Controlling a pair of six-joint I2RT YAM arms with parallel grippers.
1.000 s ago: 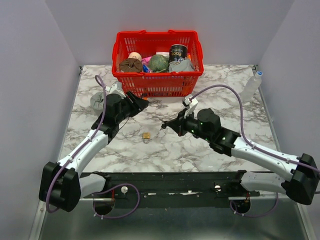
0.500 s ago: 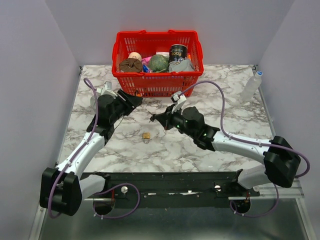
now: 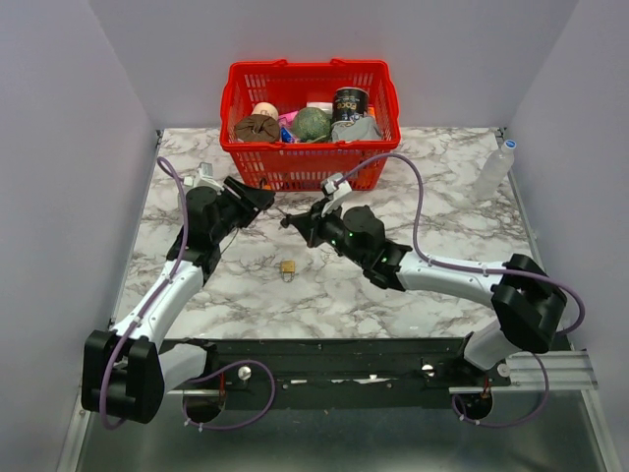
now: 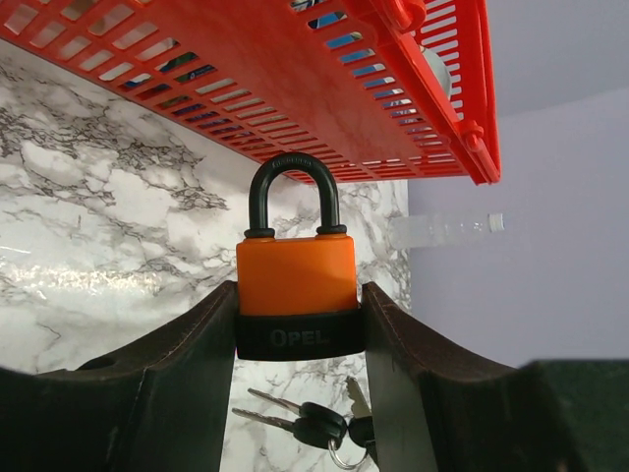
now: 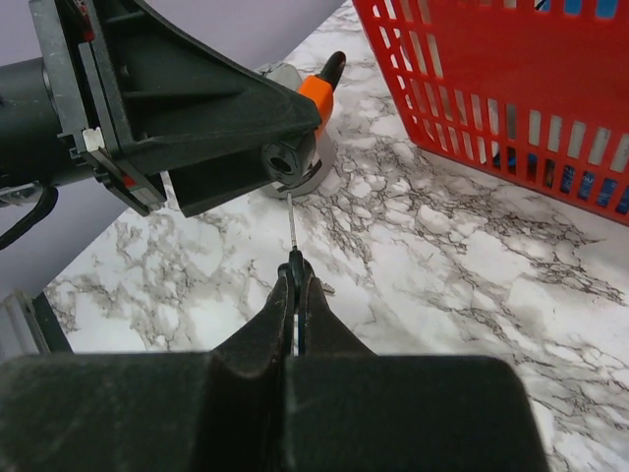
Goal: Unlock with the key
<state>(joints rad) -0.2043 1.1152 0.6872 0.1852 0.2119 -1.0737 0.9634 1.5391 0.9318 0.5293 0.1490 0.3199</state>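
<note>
My left gripper (image 3: 261, 198) is shut on the orange-and-black padlock (image 4: 297, 280), shackle pointing away toward the basket. In the left wrist view the fingers (image 4: 197, 344) clamp its black base. My right gripper (image 3: 290, 221) is shut on the key (image 5: 293, 231), pinching its black head, with the thin blade pointing at the round underside of the padlock (image 5: 313, 96). The blade tip is still a little short of the underside; it is not inside. Spare keys on a ring (image 4: 324, 428) hang below the padlock. Both grippers are above the table, in front of the basket.
A red basket (image 3: 310, 162) full of items stands at the back centre, close behind both grippers. A small brass padlock (image 3: 287, 266) lies on the marble table (image 3: 432, 206). A clear bottle (image 3: 494, 169) stands at the right edge. A grey object (image 3: 187, 202) lies behind the left arm.
My right arm has swung left and toward the basket, bringing the key up to the padlock. My left gripper has shifted slightly left, still holding the padlock.
</note>
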